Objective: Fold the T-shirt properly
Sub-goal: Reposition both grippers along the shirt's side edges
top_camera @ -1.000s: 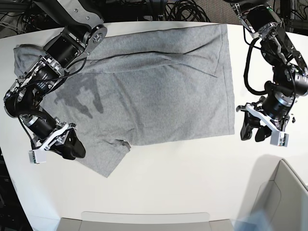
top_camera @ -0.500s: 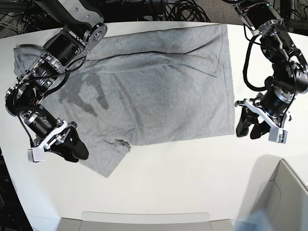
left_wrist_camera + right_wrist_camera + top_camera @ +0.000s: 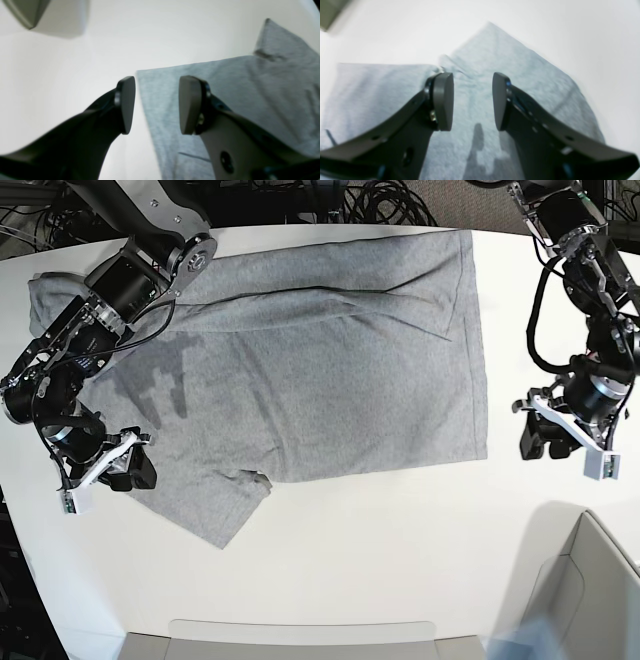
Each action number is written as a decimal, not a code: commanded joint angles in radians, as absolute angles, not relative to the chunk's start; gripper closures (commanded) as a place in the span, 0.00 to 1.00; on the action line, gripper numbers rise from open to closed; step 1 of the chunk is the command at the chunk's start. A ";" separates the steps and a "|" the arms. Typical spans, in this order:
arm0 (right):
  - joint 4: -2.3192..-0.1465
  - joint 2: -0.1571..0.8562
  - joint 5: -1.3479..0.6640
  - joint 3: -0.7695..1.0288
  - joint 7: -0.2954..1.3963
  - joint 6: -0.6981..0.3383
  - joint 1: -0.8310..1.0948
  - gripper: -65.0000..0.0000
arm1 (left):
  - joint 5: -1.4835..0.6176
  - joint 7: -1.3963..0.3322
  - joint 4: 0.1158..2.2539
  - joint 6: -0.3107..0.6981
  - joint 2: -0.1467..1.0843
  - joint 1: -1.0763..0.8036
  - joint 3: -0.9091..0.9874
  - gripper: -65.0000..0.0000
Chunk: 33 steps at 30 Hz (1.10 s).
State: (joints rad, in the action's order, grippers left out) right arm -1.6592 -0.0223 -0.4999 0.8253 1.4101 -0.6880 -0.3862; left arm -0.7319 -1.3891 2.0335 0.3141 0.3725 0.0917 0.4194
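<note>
Base view: T-shirt (image 3: 320, 360) hem near right edge (flat); table (image 3: 400, 550) bare below.

Bright, even overhead light on the white table (image 3: 380, 560) — both wrist views soft and blurred, arm shadows faint.

One grey T-shirt (image 3: 330, 360) is counted on one white table (image 3: 380, 550), with two robot arms present, each ending in one gripper, left (image 3: 560, 442) and right (image 3: 120, 472), and one pale bin (image 3: 590, 600) noted at the table's corner.
</note>
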 commanded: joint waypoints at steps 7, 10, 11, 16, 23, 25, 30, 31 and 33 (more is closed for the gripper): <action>-1.678 0.087 -0.286 0.602 1.396 -0.698 -0.412 0.61 | -0.265 -1.374 2.043 0.047 0.498 0.107 0.119 0.56; -1.678 0.093 -0.222 0.521 1.396 -0.698 -0.400 0.61 | -0.111 -1.379 2.043 0.076 0.493 0.087 0.022 0.56; -1.676 0.093 -0.216 0.515 1.396 -0.698 -0.398 0.61 | -0.114 -1.380 2.043 0.113 0.493 0.081 0.018 0.56; -1.647 0.099 -0.214 0.518 1.396 -0.698 -0.389 0.61 | -0.189 -1.377 2.043 0.335 0.456 0.067 0.082 0.56; -1.365 0.282 -0.504 0.519 1.396 -0.698 -0.437 0.61 | -0.598 -1.396 2.040 0.536 0.358 0.076 0.437 0.56; -1.216 0.343 -0.628 0.519 1.396 -0.698 -0.467 0.61 | -0.737 -1.396 2.031 0.530 0.363 0.076 0.472 0.56; -1.041 0.464 -0.707 0.512 1.396 -0.698 -0.495 0.61 | -0.816 -1.396 1.960 0.530 0.358 0.076 0.509 0.56; -1.033 0.479 -0.707 0.509 1.396 -0.698 -0.496 0.61 | -0.816 -1.396 1.926 0.530 0.358 0.077 0.512 0.56; -1.032 0.493 -0.691 0.509 1.396 -0.698 -0.496 0.61 | -0.816 -1.396 1.871 0.530 0.358 0.101 0.509 0.56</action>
